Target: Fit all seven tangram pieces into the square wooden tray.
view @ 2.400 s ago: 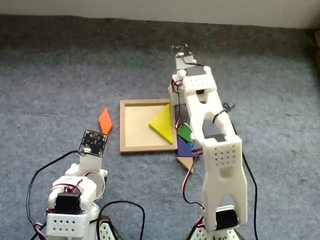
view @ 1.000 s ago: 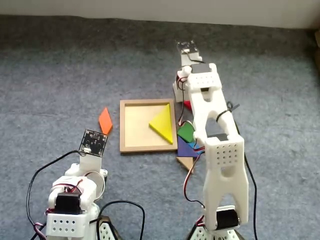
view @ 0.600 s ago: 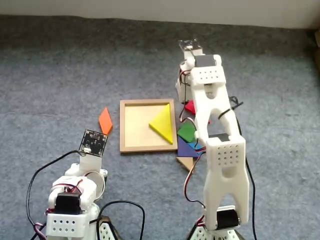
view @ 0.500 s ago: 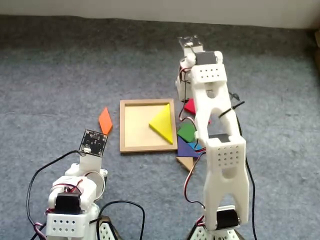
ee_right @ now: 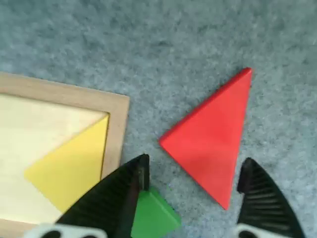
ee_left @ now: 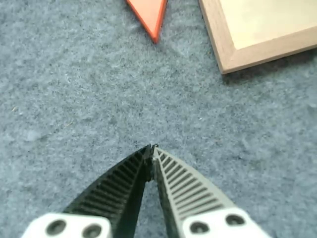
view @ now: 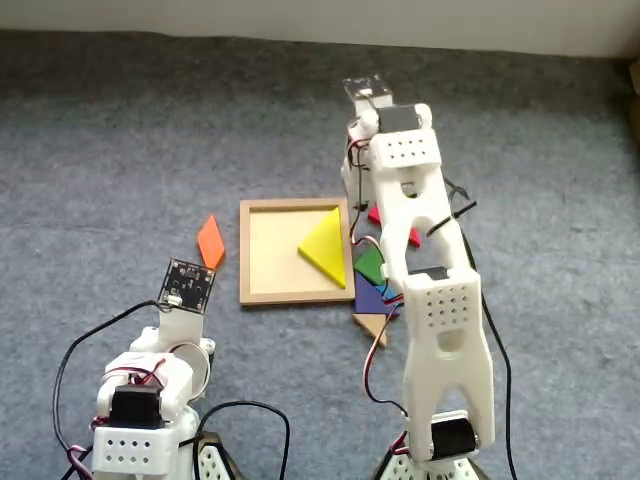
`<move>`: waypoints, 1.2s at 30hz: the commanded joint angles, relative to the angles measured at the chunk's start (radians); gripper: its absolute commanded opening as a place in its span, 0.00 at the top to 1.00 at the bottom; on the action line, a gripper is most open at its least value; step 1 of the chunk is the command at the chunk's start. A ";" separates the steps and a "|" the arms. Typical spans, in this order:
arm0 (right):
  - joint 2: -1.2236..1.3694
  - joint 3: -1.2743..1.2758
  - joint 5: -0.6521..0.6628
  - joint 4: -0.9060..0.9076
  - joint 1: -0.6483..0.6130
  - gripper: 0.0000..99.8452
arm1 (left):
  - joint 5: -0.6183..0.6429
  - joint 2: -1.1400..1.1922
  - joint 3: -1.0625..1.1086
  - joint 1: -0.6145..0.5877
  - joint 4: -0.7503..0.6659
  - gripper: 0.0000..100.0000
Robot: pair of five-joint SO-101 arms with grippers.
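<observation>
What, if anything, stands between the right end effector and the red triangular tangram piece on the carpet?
Nothing visible does. The open right end effector hangs over the red triangular tangram piece, a finger to either side. A green piece lies close beside one finger, near the rim of the square wooden tray.

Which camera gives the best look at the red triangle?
The right wrist view: the whole red triangle lies unobstructed on the carpet, by the open right claw. In the high view, the right arm covers most of it, leaving only red edges.
</observation>
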 commanded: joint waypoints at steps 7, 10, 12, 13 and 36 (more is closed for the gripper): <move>0.120 -0.216 0.006 -0.041 0.024 0.67 | 0.009 -0.015 0.021 -0.008 0.003 0.97; 0.148 -0.249 0.006 -0.041 0.021 0.67 | 0.009 -0.015 0.021 -0.008 0.003 0.97; 0.163 -0.249 0.006 -0.041 0.021 0.67 | 0.009 -0.015 0.021 -0.008 0.003 0.97; 0.170 -0.249 0.006 -0.039 0.021 0.67 | 0.009 -0.015 0.021 -0.008 0.003 0.97; 0.182 -0.255 0.012 0.107 0.015 0.67 | 0.009 -0.015 0.021 -0.008 0.003 0.97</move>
